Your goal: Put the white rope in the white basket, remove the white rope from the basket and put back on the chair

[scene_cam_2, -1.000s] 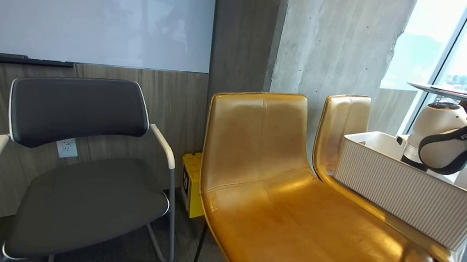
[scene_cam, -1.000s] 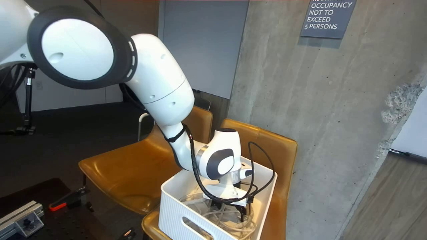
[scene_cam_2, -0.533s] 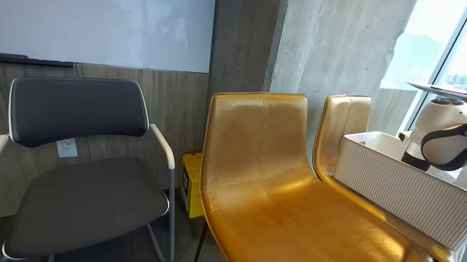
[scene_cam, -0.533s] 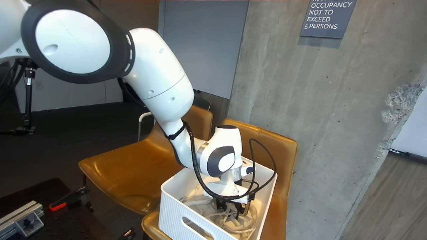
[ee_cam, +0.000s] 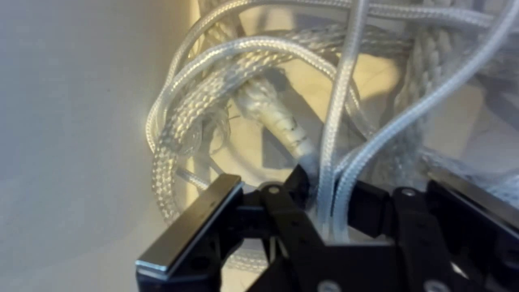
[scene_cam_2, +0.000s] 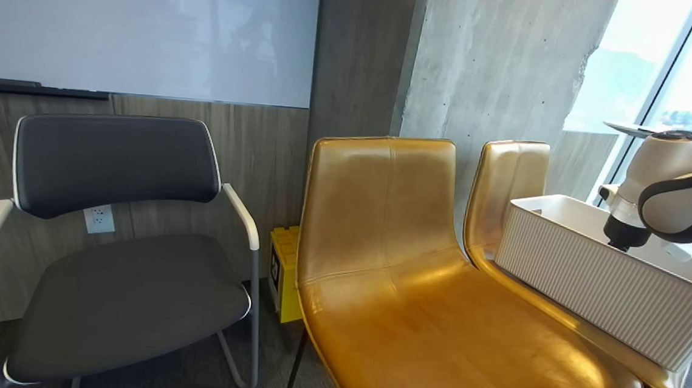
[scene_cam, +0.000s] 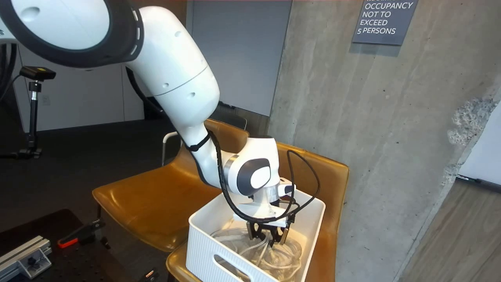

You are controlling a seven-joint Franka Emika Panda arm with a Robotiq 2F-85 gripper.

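Concrete wall behind, white rope pinched inside the white basket

Sign on the concrete reads, in part, "occupancy not to exceed 5 persons". Whiteboard in an exterior view, dark grey armchair below it, yellow box between that and a brown chair. Second brown chair alongside, near the wall; basket sits on its seat, visible in both exterior views. Robot arm reaches down — wrist over the basket, jaws below the rim. Jaws narrow, closed on the rope; the wrist view shows two thin strands running between them. Rest of the rope lies in loose loops at the bottom of the basket — some lengths thin and round, others thicker and braided. Pale, smoother stretch shows right by the jaws, partly blurred. Cannot tell whether the gripped part clears the bottom. Black cable loops off the arm near the wrist.
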